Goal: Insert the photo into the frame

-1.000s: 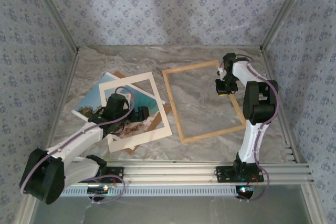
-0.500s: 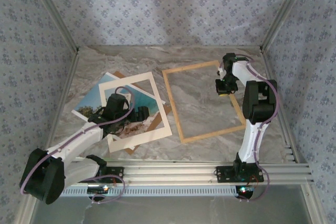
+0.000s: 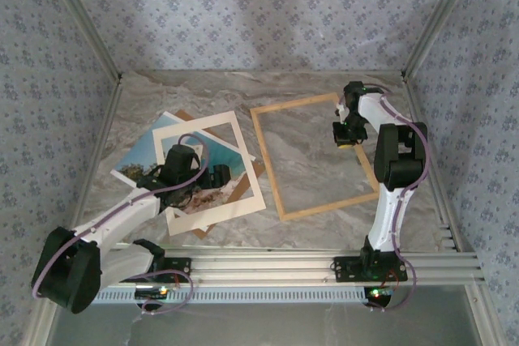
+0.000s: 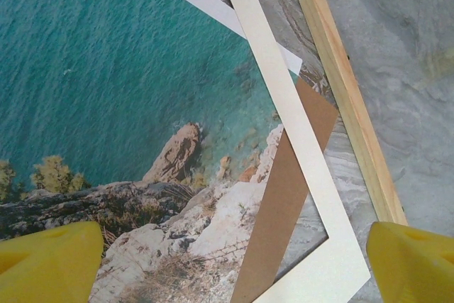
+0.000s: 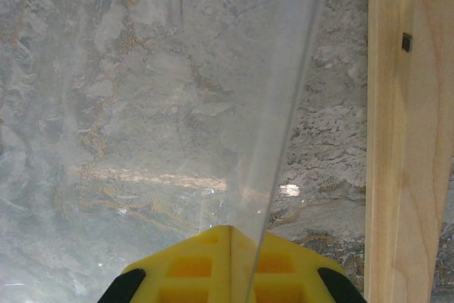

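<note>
The photo [image 3: 152,148] of turquoise sea and cliffs [image 4: 106,69] lies at the table's left, partly covered by a cream mat [image 3: 250,169]. My left gripper [image 3: 214,176] hovers open over the mat's corner [image 4: 333,260]. One yellow fingertip [image 4: 50,260] is above the photo's rocks, the other [image 4: 411,260] over the frame's wooden rail [image 4: 347,97]. The light-wood frame [image 3: 268,160] lies flat at centre right. My right gripper [image 3: 347,137] is shut just inside the frame's right rail [image 5: 404,140]. The edge of a clear sheet [image 5: 284,104] crosses its closed tips [image 5: 230,232].
A brown backing board [image 4: 284,211] lies under the photo and mat, its corner poking out [image 3: 259,169]. Marble tabletop [image 3: 316,160] shows through the frame. Patterned walls close in the back and sides, with an aluminium rail [image 3: 324,265] along the near edge.
</note>
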You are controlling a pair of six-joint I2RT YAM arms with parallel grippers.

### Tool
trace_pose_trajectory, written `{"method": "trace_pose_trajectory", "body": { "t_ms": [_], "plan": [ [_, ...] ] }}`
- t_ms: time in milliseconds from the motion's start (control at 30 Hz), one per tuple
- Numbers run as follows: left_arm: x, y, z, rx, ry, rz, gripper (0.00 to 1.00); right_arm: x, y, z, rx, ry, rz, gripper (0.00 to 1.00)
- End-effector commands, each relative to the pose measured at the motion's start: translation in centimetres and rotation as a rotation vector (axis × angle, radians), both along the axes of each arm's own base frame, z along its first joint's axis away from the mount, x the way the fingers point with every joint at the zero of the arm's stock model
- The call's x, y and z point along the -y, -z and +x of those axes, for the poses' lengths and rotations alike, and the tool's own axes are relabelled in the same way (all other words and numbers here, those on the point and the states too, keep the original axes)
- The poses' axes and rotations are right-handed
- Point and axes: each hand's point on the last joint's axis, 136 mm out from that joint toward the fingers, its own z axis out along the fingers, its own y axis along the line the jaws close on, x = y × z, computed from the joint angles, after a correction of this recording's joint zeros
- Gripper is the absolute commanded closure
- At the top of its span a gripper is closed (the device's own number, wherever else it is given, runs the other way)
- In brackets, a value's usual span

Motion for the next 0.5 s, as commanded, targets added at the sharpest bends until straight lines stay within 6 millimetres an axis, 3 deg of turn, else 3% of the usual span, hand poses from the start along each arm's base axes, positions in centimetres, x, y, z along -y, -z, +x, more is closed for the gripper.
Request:
{"method": "trace_pose_trajectory", "body": {
  "t_ms": [0,200,467],
  "plan": [
    [0.82,-1.59,0.70,0.045,0.027,-0.016,0.04,0.18,0.36,0.02,-0.019,-0.018,-0.017,1.00],
    [0.84,-1.57,0.64,0.045,0.029,-0.016,0.04,-0.21,0.54,-0.11,-0.023,-0.018,0.005,0.97],
    [0.84,-1.54,0.71,0.044,0.027,-0.016,0.04,-0.32,0.71,-0.31,-0.023,-0.012,0.025,0.85]
  ]
}}
